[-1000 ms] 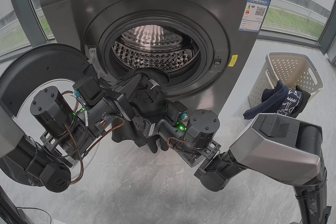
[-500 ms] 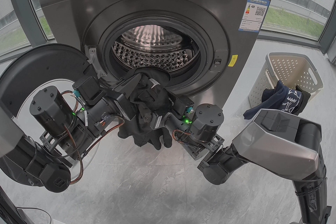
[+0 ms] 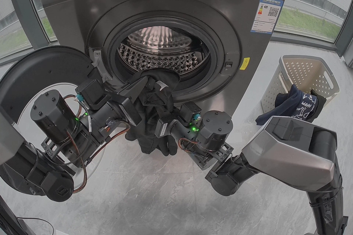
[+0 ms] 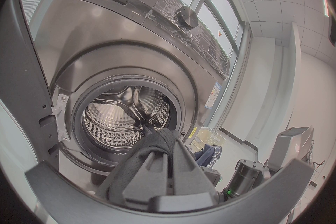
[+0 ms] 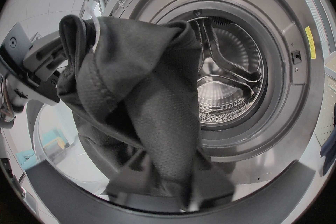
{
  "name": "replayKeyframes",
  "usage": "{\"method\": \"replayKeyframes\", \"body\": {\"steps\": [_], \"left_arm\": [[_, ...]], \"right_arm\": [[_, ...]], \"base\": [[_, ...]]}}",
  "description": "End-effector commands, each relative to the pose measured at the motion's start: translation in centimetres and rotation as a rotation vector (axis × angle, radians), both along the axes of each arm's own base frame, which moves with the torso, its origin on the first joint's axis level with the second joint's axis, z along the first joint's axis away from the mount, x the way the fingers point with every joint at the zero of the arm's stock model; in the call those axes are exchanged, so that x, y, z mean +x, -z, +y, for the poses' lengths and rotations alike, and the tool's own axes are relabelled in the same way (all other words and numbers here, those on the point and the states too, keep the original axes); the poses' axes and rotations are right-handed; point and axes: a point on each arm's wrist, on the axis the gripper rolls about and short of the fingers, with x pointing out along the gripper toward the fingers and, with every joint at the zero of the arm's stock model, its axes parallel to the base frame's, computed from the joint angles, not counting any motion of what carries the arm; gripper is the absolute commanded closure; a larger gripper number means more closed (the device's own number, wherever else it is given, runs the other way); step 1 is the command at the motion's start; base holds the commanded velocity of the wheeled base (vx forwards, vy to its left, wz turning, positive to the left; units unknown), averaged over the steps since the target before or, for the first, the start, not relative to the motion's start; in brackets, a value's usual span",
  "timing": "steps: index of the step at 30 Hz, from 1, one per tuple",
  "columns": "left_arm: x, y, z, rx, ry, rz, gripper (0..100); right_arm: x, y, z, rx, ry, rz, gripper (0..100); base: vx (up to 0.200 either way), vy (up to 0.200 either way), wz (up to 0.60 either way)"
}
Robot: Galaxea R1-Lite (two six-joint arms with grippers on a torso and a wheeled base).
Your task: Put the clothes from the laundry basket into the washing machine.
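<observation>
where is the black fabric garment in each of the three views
Head view: black fabric garment at centre, overlapping the lower rim of the washing machine's round drum opening and hanging down.
Left wrist view: garment bunched close to the camera, before the opening.
Right wrist view: garment draped large, covering part of the opening.
Shared landmark: the drum opening.

Both arms are stretched forward side by side, forearms low and wrists tipped upward, converging in front of the robot. The left claw point(image 3: 144, 85) is the higher one, its fingers pinched together on a black cloth point(image 3: 154, 99) that hangs down from it. The right claw point(image 3: 159, 122) sits just below and beside it, angled up and leftward, its tip buried in the hanging folds.
</observation>
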Motion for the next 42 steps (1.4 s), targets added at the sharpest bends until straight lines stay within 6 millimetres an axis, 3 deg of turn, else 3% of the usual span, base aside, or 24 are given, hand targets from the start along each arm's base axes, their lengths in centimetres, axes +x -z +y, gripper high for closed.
{"method": "replayKeyframes", "body": {"steps": [1,9,14,24,25,42], "left_arm": [[0.2,0.3,0.0,0.005,-0.004,0.008,100],[0.5,0.4,0.4,0.006,-0.019,0.013,100],[0.5,0.4,0.4,0.006,-0.019,0.011,100],[0.2,0.1,0.2,0.001,-0.009,0.001,100],[0.2,0.0,0.2,-0.001,-0.008,0.001,100],[0.0,-0.1,0.1,-0.002,-0.004,-0.004,100]], "right_arm": [[-0.9,-1.6,-0.6,0.012,-0.003,-0.01,100],[-3.2,-4.9,-4.7,-0.001,0.023,-0.002,100],[-4.2,-4.4,-6.2,-0.036,0.026,0.03,100],[-3.6,-2.2,-5.6,-0.074,0.022,0.077,100],[-3.5,-1.9,-5.5,-0.08,0.023,0.083,0],[-0.6,1.2,-3.3,-0.102,0.036,0.083,0]], "base": [[0.0,0.0,0.0],[0.0,0.0,0.0],[0.0,0.0,0.0],[0.0,0.0,0.0],[0.0,0.0,0.0],[0.0,0.0,0.0]]}}
